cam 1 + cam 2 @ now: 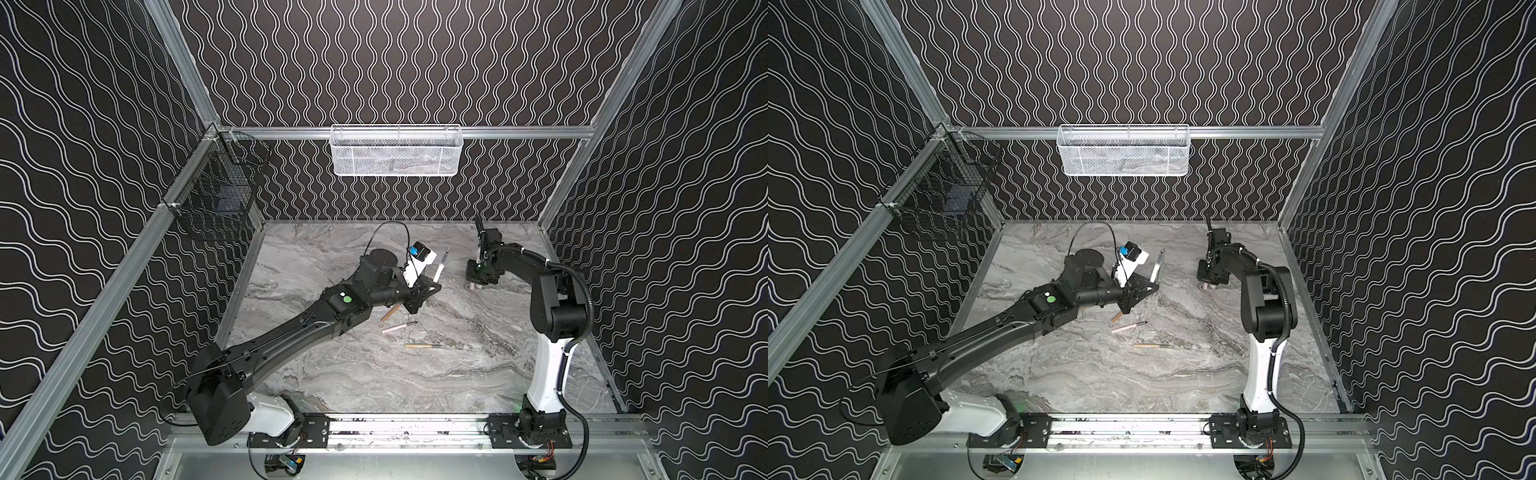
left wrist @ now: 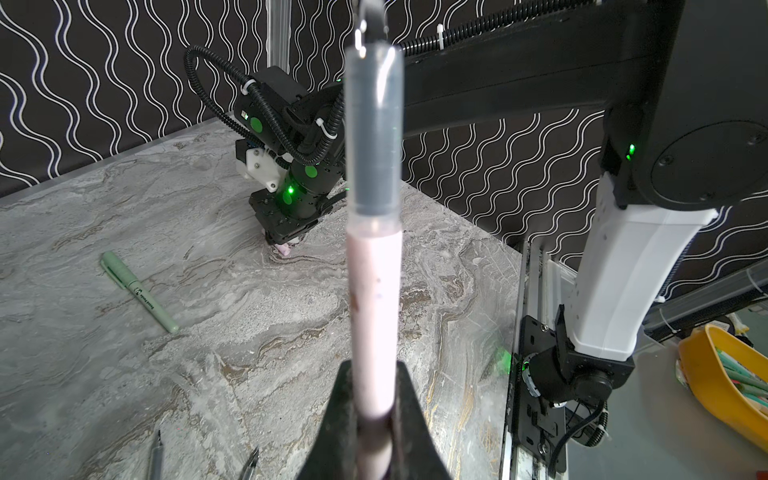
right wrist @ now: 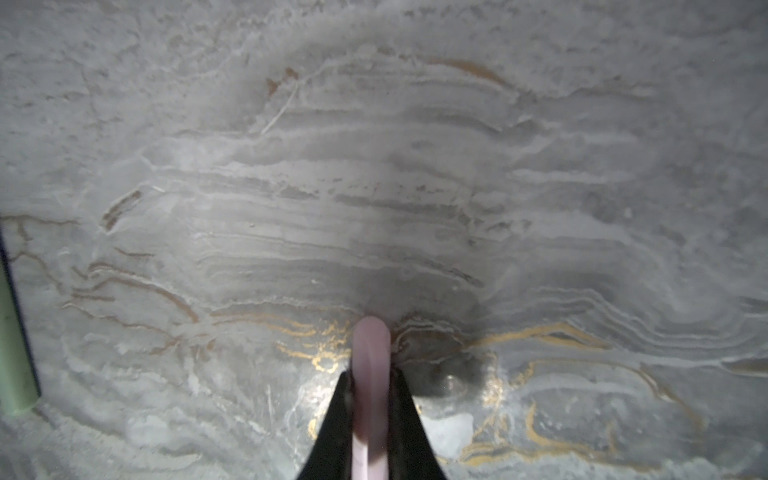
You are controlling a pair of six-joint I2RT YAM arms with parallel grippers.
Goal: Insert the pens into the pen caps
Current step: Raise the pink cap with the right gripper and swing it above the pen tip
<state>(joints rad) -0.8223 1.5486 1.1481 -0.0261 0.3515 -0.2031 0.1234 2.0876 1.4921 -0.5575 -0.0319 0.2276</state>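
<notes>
Even bright top views, soft shadows, pink pen (image 2: 374, 291) blurred close-up, hazy right wrist view

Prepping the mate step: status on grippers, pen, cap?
Left gripper shut on pink pen, tip outward. Right gripper shut on pink cap, low over the table. Three loose pens lie under the left arm, not between grippers.

likely a lab: aluminium frame (image 1: 282, 132), patterned walls (image 1: 395, 62)

L arm (image 1: 282, 336) stretched fwd, L jaws clamped; R arm (image 1: 552, 307) elbow-up, wrist pointing down, R jaws clamped.
</notes>
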